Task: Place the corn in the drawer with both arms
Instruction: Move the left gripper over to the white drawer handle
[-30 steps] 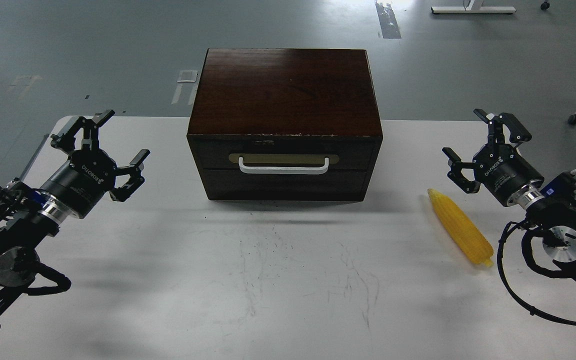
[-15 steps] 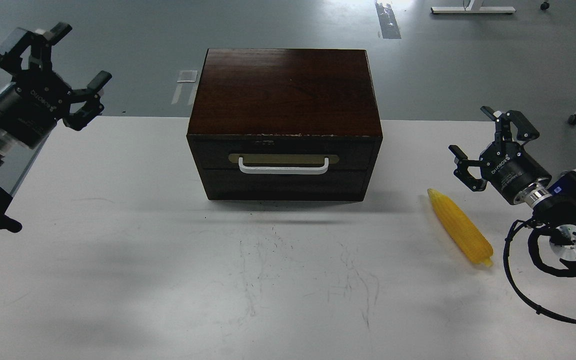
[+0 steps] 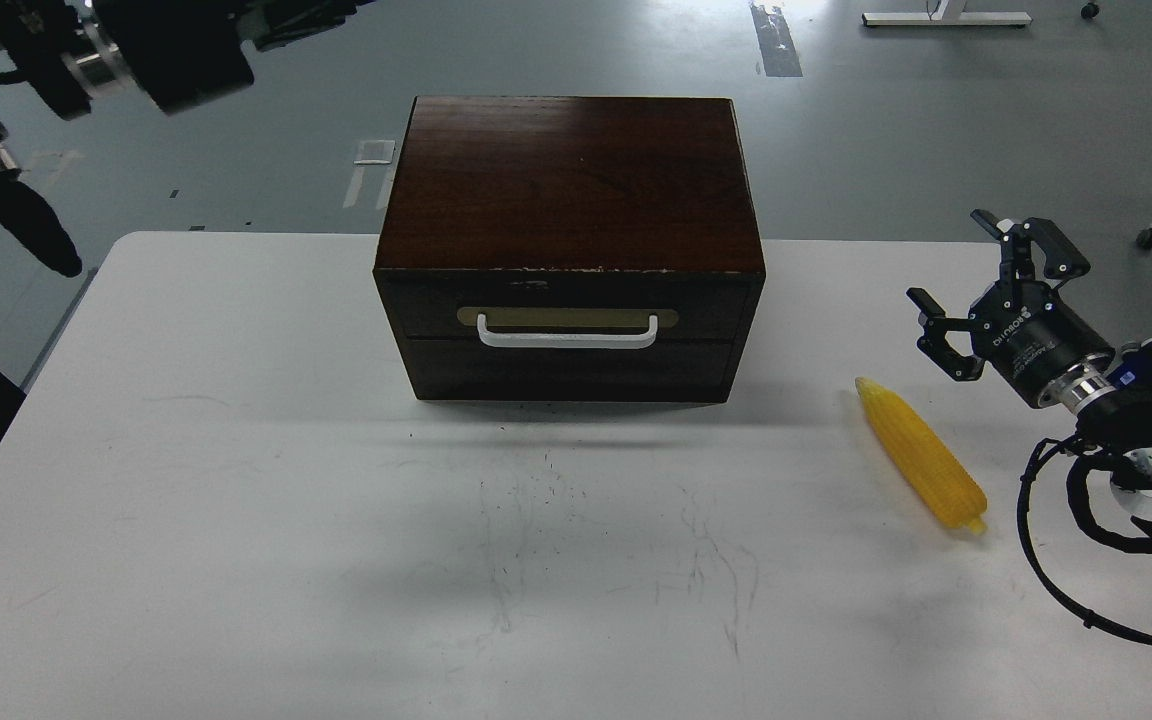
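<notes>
The corn (image 3: pixel 921 455) lies flat on the white table (image 3: pixel 236 480), right of the box, its tip pointing toward the box. The dark wooden box (image 3: pixel 571 180) stands at the table's back middle. Its drawer (image 3: pixel 566 312) is closed, with the white bar handle (image 3: pixel 566 334) facing me. My right gripper (image 3: pixel 971 290) is open and empty, hovering just right of and above the corn's tip. My left arm (image 3: pixel 176 55) is raised at the top left, above the floor beyond the table; its fingers run out of the top edge.
A plain dark panel (image 3: pixel 571 370) sits below the drawer. A black cable (image 3: pixel 1046 580) loops from my right arm over the table's right edge. A chair wheel (image 3: pixel 1149 238) stands on the floor at the right.
My left arm has swung up, from over the table's left edge to the top left corner. My right gripper has drawn back slightly to the right, still open.
</notes>
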Robot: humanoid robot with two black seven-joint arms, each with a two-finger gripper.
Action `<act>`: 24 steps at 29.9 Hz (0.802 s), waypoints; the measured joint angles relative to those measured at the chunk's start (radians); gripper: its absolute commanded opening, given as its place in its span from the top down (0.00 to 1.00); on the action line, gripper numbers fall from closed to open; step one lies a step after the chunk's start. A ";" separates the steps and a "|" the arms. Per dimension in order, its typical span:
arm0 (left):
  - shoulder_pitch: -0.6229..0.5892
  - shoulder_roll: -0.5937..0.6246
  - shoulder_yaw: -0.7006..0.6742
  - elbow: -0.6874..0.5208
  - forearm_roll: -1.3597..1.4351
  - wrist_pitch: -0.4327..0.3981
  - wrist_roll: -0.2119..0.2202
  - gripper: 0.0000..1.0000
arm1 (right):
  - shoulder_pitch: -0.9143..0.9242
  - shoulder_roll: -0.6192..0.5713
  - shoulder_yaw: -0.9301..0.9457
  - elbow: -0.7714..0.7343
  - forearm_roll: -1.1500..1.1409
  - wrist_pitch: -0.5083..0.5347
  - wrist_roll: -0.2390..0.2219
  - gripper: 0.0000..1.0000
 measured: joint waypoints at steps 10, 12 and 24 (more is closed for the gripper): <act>-0.335 -0.171 0.443 -0.019 0.333 0.000 -0.004 0.01 | 0.000 -0.009 0.000 0.004 0.000 0.000 0.000 0.00; -0.355 -0.204 0.489 -0.018 0.398 0.000 -0.004 0.01 | 0.000 -0.012 0.000 0.004 0.000 0.000 0.000 0.00; -0.440 -0.338 0.797 0.015 0.633 0.000 -0.003 0.01 | 0.000 -0.029 0.013 0.012 0.000 0.000 0.000 0.00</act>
